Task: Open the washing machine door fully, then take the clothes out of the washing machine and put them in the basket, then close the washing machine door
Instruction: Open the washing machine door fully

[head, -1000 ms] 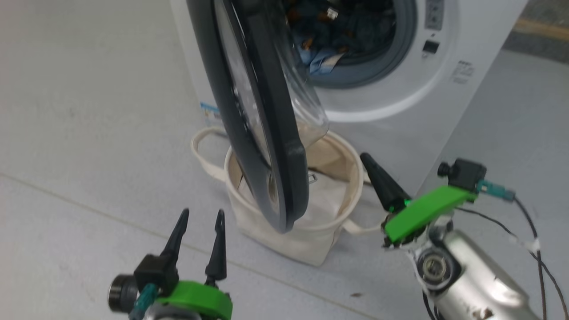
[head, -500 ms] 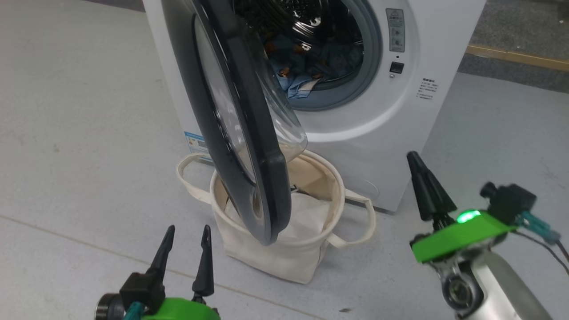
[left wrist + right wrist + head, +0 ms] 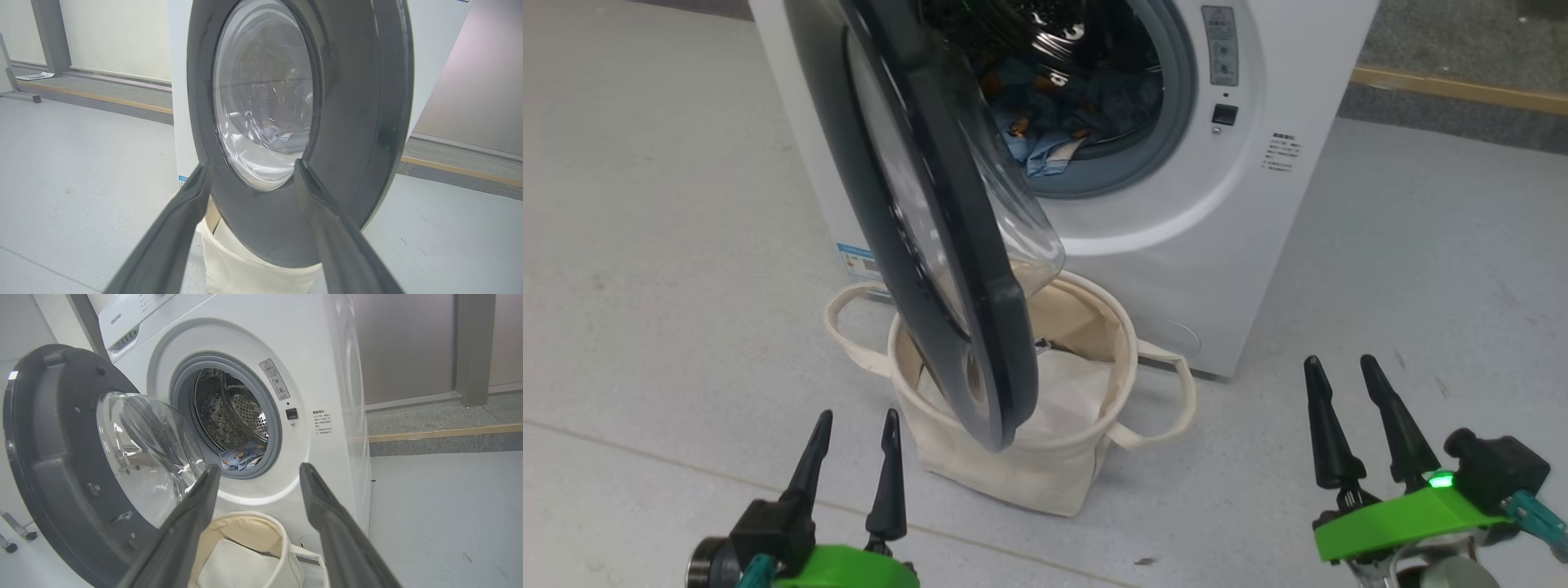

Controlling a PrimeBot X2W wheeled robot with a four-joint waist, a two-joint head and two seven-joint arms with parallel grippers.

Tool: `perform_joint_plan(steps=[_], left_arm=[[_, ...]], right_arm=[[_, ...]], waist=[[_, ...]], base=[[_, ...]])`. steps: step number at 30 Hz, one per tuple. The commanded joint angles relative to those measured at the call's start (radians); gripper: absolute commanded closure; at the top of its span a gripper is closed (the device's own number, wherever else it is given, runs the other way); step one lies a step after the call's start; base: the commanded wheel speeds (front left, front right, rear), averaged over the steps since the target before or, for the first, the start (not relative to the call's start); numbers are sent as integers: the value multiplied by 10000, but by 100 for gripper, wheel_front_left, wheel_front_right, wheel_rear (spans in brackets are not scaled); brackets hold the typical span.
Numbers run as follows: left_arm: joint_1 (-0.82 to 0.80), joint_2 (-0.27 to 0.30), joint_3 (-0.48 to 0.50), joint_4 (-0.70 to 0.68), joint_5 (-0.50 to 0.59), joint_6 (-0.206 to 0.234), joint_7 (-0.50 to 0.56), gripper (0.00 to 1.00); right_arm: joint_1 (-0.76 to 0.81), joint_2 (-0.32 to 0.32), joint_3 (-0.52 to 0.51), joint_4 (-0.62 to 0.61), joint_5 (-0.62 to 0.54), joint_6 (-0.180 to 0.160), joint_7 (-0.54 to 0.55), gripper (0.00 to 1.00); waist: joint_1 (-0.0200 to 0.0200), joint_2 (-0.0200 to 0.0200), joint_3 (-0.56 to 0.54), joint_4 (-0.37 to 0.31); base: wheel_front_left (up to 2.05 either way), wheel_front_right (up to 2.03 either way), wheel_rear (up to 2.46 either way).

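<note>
Your left gripper [image 3: 858, 414] sits low at the left, fingers parted with nothing between them, pointing toward the washing machine door [image 3: 1005, 327]. Your right gripper [image 3: 1339, 359], low at the right, is likewise spread and empty, well apart from the washing machine [image 3: 1233, 245]. The door stands swung out from the machine's left side, partly open, its lower rim hanging over the mouth of the basket [image 3: 1029, 482]. The basket sits on the floor [image 3: 686, 245] just before the machine, a white sheet [image 3: 1078, 392] inside. The clothes [image 3: 1045, 151] lie low in the drum [image 3: 233, 412].
</note>
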Motion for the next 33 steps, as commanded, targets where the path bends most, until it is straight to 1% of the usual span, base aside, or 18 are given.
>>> perform_joint_plan(steps=[1, 7, 11, 14, 18, 26, 33], left_arm=[[-201, 45, 357, -297, -62, -52, -118, 0], [-239, 45, 430, -201, -40, -88, -118, 0], [-229, 45, 525, -177, -54, -119, -118, 0], [-239, 45, 633, -181, -428, -135, -118, 0], [-243, 45, 634, -112, -418, -137, -118, 0], [-265, 45, 484, 17, -74, -99, -118, 0], [-280, 48, 450, 111, 586, -22, -118, 0]], right_arm=[[-185, -10, 118, -257, -175, 2, -121, 0], [-196, 351, -427, 464, -635, 2, -121, 0], [-311, 471, -435, 634, -607, 2, -121, 0], [-389, 511, -377, 635, -588, 2, -122, 0], [-459, 541, -282, 648, -543, 2, -122, 0], [-591, 562, -144, 616, -558, 2, -122, 0], [-610, 566, -107, 647, -490, 2, -122, 0]], waist=[[1, 0, 40, -62], [1, 0, 143, -296], [1, 0, 209, -395], [1, 0, 244, -421], [1, 0, 238, -406], [1, 0, 284, -312], [1, 0, 315, -260]], base=[[0, 0, 0], [0, 0, 0], [0, 0, 0], [0, 0, 0], [0, 0, 0], [0, 0, 0], [0, 0, 0]])
